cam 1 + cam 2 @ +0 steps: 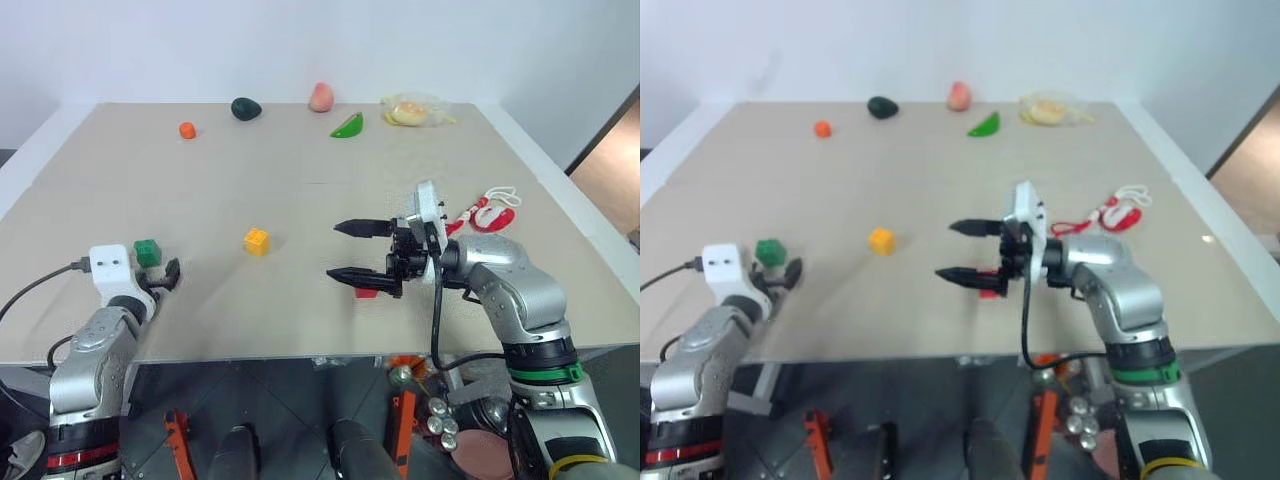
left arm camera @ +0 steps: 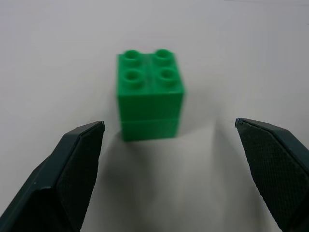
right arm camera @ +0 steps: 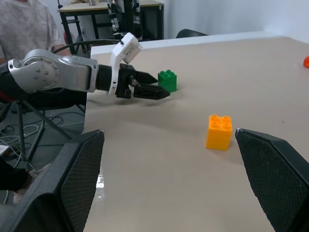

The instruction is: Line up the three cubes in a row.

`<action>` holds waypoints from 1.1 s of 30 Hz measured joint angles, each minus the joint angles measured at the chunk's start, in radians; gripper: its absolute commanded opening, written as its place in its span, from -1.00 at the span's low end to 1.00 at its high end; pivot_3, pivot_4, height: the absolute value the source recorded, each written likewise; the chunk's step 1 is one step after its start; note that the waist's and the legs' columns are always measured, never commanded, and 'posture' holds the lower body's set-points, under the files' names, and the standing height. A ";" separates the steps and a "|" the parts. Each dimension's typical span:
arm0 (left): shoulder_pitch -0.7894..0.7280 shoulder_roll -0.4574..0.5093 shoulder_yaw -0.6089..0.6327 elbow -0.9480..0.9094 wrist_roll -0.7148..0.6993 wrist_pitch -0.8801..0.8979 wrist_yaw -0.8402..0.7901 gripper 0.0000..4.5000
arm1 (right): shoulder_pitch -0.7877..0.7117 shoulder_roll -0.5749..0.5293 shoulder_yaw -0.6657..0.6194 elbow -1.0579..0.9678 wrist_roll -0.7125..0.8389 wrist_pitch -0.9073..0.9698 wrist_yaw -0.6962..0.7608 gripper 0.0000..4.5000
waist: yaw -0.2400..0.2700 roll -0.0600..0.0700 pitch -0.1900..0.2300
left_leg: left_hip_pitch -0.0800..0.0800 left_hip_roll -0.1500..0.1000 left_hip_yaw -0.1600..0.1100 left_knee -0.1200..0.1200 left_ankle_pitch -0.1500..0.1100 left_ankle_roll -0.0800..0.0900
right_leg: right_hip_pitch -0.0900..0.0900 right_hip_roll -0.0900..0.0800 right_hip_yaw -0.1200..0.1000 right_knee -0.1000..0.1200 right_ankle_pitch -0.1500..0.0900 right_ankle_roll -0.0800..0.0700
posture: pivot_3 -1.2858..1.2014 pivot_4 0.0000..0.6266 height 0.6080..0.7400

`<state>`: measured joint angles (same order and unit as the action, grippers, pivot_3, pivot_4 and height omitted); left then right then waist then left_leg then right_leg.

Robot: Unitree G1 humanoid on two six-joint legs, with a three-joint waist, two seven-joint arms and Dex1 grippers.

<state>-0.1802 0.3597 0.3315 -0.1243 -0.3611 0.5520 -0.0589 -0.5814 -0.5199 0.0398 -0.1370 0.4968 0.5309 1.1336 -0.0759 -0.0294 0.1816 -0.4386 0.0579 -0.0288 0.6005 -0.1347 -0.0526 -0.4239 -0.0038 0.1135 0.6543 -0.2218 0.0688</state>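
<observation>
The green cube stands on the table near its left front, studs up. My left gripper is open just short of it, and in the left wrist view the green cube sits a little beyond the two fingers. The yellow cube stands alone mid-table. My right gripper is open, pointing left above the table. The red cube peeks out beneath its lower finger. The right wrist view looks past its own fingers to the yellow cube, the green cube and the left gripper.
Along the far edge lie an orange ball, a dark green fruit, a peach, a green pod and a clear bag. A red toy with white cord lies at the right. A person sits off the table's left front corner.
</observation>
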 measured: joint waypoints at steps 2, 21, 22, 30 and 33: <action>-0.005 0.000 0.003 0.004 0.008 0.000 0.009 1.00 | 0.002 -0.002 0.000 -0.008 0.010 0.009 -0.012 1.00 | 0.000 0.000 0.000 | 0.000 0.000 0.000 0.000 0.000 0.000 | 0.000 0.000 0.000 0.000 0.000 0.000 | 0.03 -0.52 1.00; -0.147 0.012 -0.018 0.203 0.077 -0.045 -0.017 -0.41 | 0.002 -0.007 -0.002 -0.018 0.019 0.005 -0.067 1.00 | 0.001 0.000 0.000 | -0.001 0.000 -0.001 0.000 0.000 -0.001 | 0.000 0.000 0.000 0.000 0.000 0.001 | 0.03 -0.52 1.00; -0.151 0.012 -0.019 0.208 0.080 -0.047 -0.019 -0.41 | 0.002 -0.008 -0.002 -0.018 0.019 0.005 -0.069 1.00 | 0.001 0.000 0.000 | -0.001 0.000 -0.001 -0.001 0.000 -0.001 | 0.000 0.000 0.000 0.000 -0.001 0.001 | 0.03 -0.52 1.00; -0.154 0.012 -0.028 0.219 0.082 -0.094 -0.095 -0.41 | 0.015 -0.030 -0.003 -0.018 0.020 0.006 -0.075 1.00 | 0.001 0.000 0.000 | -0.001 0.000 -0.001 -0.001 -0.001 -0.001 | 0.000 0.000 0.000 0.000 -0.001 0.001 | 0.03 -0.52 1.00; -0.162 0.017 -0.047 0.220 0.048 -0.155 -0.211 -0.41 | 0.024 -0.059 -0.006 -0.019 0.030 0.014 -0.066 1.00 | 0.003 0.000 0.000 | -0.001 0.000 -0.001 -0.001 -0.001 -0.001 | 0.000 0.000 0.000 0.000 -0.001 0.001 | 0.03 -0.52 1.00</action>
<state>-0.3424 0.3762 0.2848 0.0952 -0.3130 0.3971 -0.2702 -0.5578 -0.5788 0.0335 -0.1556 0.5268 0.5452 1.0680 -0.0724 -0.0297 0.1818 -0.4397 0.0577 -0.0295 0.5996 -0.1352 -0.0537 -0.4239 -0.0041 0.1131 0.6540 -0.2229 0.0698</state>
